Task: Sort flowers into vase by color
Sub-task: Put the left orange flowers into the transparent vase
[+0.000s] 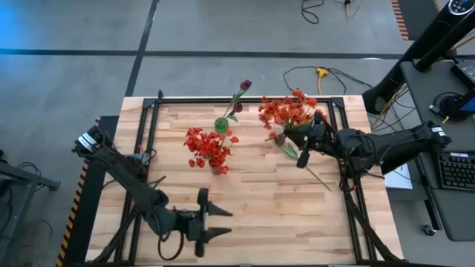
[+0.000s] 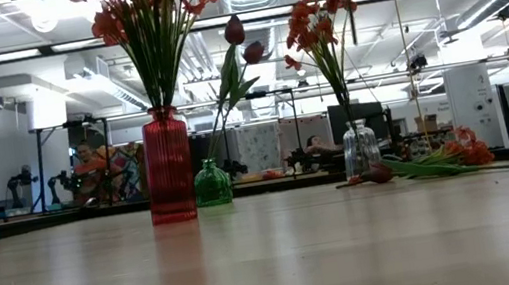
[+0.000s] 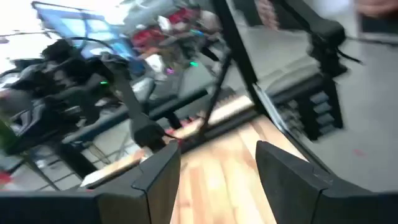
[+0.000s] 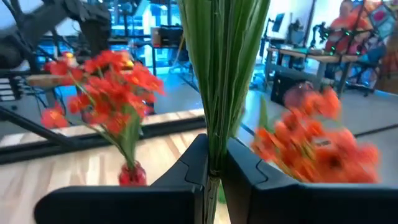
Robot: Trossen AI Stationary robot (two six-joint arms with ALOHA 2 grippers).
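Observation:
A red vase [image 1: 217,167] [image 2: 168,165] holds red blooms [image 1: 208,146]. Beside it, a small green vase [image 1: 221,124] [image 2: 211,183] holds dark purple buds [image 1: 245,85] [image 2: 234,30]. A clear vase [image 2: 361,148] holds orange-red blooms [image 2: 312,23] [image 1: 286,111]. More flowers [image 2: 439,160] and a purple bud [image 2: 376,175] lie on the table next to the clear vase. My right gripper [image 1: 303,156] [image 4: 213,165] is raised near the clear vase and shut on a flower's green leaves. My left gripper [image 1: 226,222] [image 3: 217,168] is open, near the table's near edge, touching nothing. My right gripper pinches a bunch of long green leaves [image 4: 214,146] between its two fingers, which lie across the bunch. The leaves stand upright past the fingers, and their top is out of the wrist view. A thin stem [image 2: 404,59] hangs straight down below the gripper.
A black frame [image 1: 245,99] runs along the table's edges. Bare wood lies between the vases and the near edge [image 1: 274,215]. Cables and a yellow plug [image 1: 320,73] lie on the floor beyond the far edge. People sit in the room behind [image 2: 91,167].

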